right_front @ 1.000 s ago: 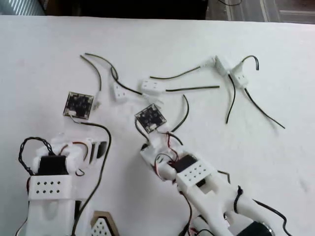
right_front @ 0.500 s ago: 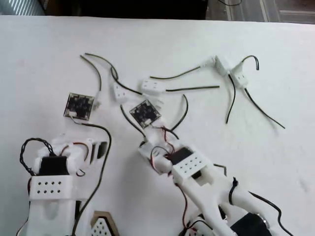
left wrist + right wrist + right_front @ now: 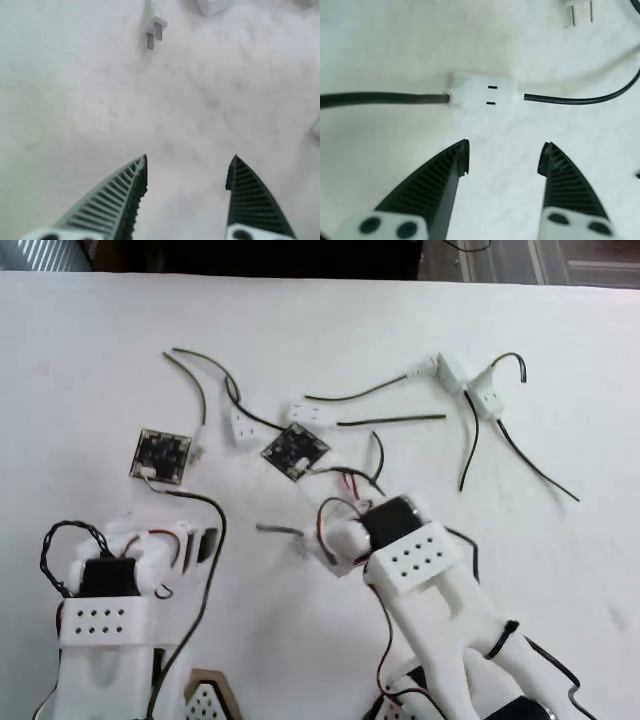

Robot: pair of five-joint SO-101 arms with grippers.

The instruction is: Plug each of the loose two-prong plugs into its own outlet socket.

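Note:
In the right wrist view a white outlet socket (image 3: 482, 96) with two slots lies flat just beyond my right gripper (image 3: 506, 143), which is open and empty. Black cable (image 3: 380, 99) leaves the socket at both ends. A plug's two prongs (image 3: 580, 12) show farther off. My left gripper (image 3: 189, 157) is also open and empty above bare table. A loose white two-prong plug (image 3: 154, 30) lies ahead of it, prongs towards me. From above, that plug (image 3: 198, 451) lies beside two white sockets (image 3: 243, 427) (image 3: 312, 415). The right arm (image 3: 410, 560) stands at centre, the left arm (image 3: 100, 615) at the front left.
Two more white connectors (image 3: 487, 398) (image 3: 445, 368) with black cables lie at the back right. Small black square boards (image 3: 160, 453) (image 3: 295, 452) sit ahead of each arm. Loose black cables (image 3: 520, 455) curl across the middle of the white table (image 3: 90, 360).
The right arm has moved forward and swung to the right, carrying its black board closer to the sockets. A grey cable end now points to the left. The left arm has kept still.

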